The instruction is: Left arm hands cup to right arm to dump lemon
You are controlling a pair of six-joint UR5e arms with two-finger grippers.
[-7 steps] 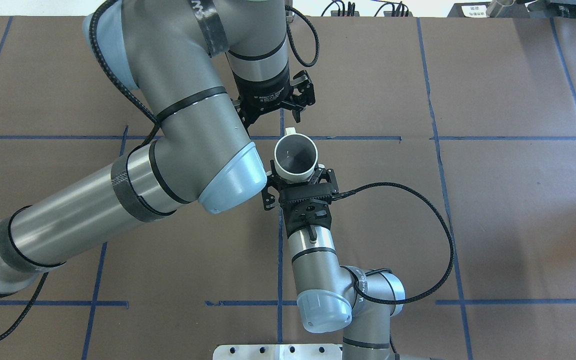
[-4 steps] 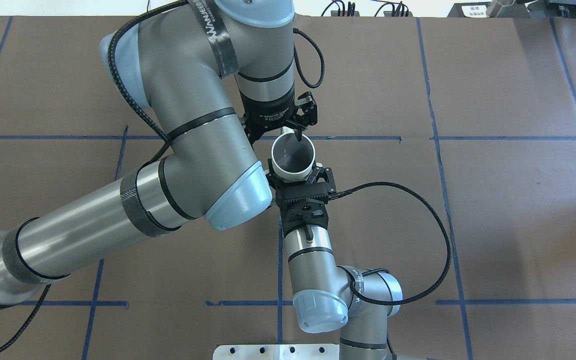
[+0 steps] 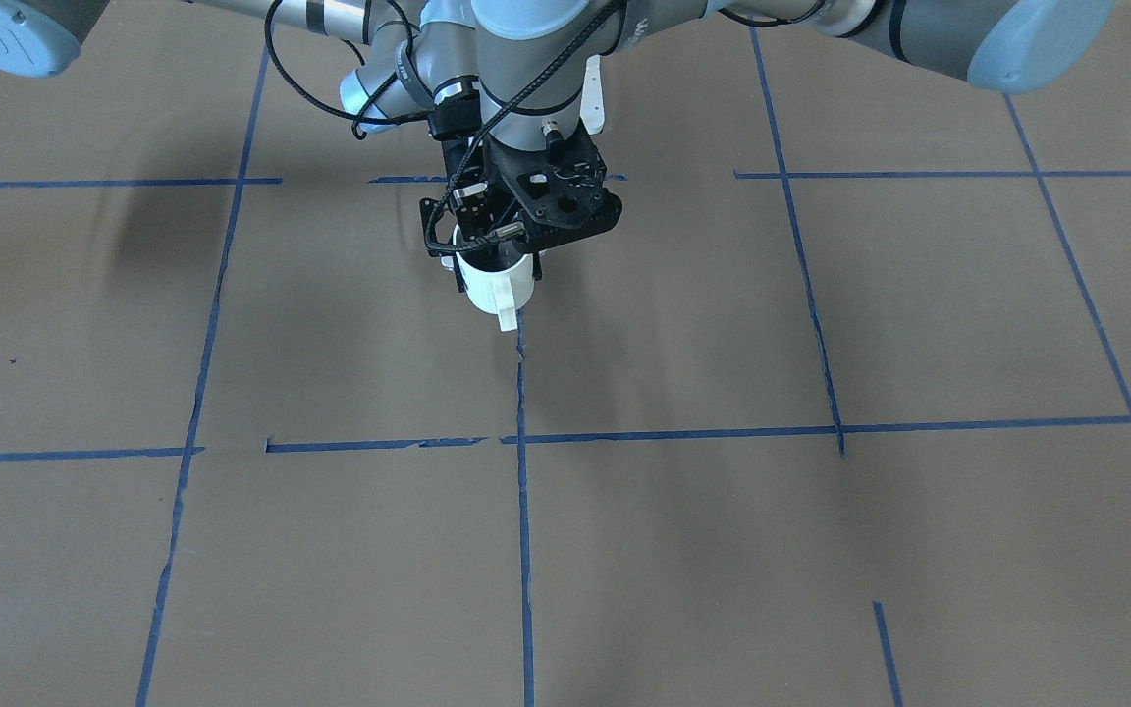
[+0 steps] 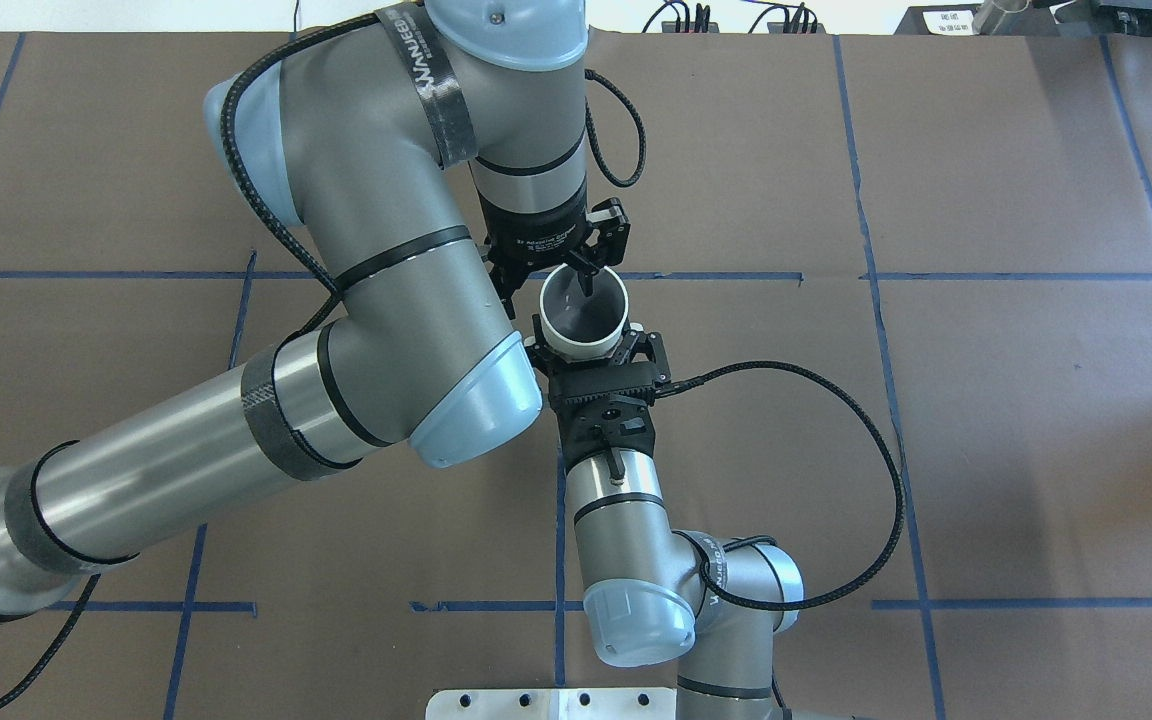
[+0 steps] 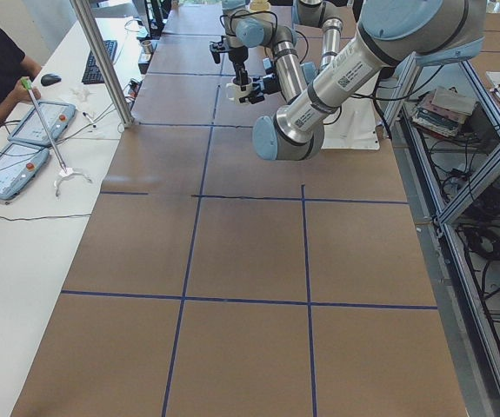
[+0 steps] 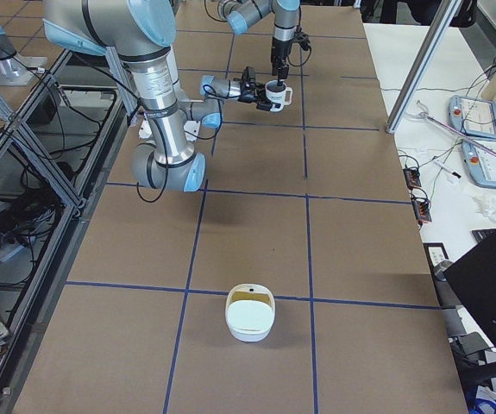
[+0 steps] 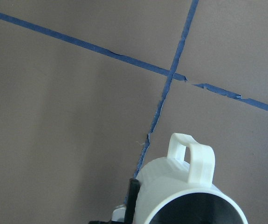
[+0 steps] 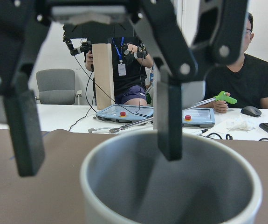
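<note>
Cup (image 4: 576,322), white smooth cylinder, gripped by right jaws, left jaws spread wide astride its rim

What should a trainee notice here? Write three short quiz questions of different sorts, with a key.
1. True or false: the cup rests on the table.
2. Multiple choice: which one grips the cup from the side? A) the left end effector B) the right end effector C) neither
3. Fill in: one finger of the left end effector hangs ____ the cup's mouth.

Key: 1 false, since the cup is held above the table; 2 B; 3 inside.
</note>
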